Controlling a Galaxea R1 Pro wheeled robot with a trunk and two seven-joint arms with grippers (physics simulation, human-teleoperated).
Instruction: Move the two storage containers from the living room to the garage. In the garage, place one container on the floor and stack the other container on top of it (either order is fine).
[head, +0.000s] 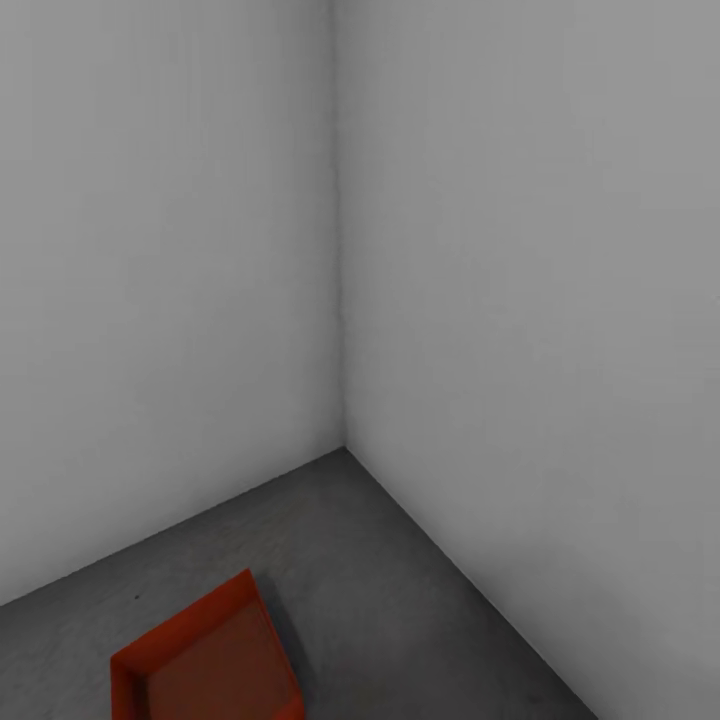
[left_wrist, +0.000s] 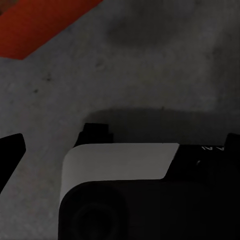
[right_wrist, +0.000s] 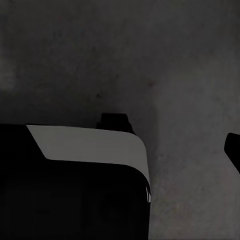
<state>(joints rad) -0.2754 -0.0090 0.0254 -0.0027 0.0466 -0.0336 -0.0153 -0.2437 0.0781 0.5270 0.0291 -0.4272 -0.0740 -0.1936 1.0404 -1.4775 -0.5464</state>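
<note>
One orange-red storage container (head: 215, 665) stands on the dark grey concrete floor (head: 380, 580) of the garage, near the corner of two pale grey walls; the picture's lower edge cuts it off. A corner of the orange-red container (left_wrist: 35, 22) also shows in the left wrist view. My left gripper (left_wrist: 120, 145) hangs over the floor, its dark fingertips (left_wrist: 9, 150) far apart at the picture's sides, holding nothing. My right gripper (right_wrist: 120, 150) also hangs over bare concrete, with one fingertip (right_wrist: 234, 150) at the picture's edge and nothing in it. The second container is out of view.
Two plain grey walls (head: 170, 260) meet in a corner straight ahead. The robot's own white and black base (left_wrist: 120, 162) lies under both wrists, the base (right_wrist: 90, 145) showing in the right wrist view too. Bare concrete stretches right of the container.
</note>
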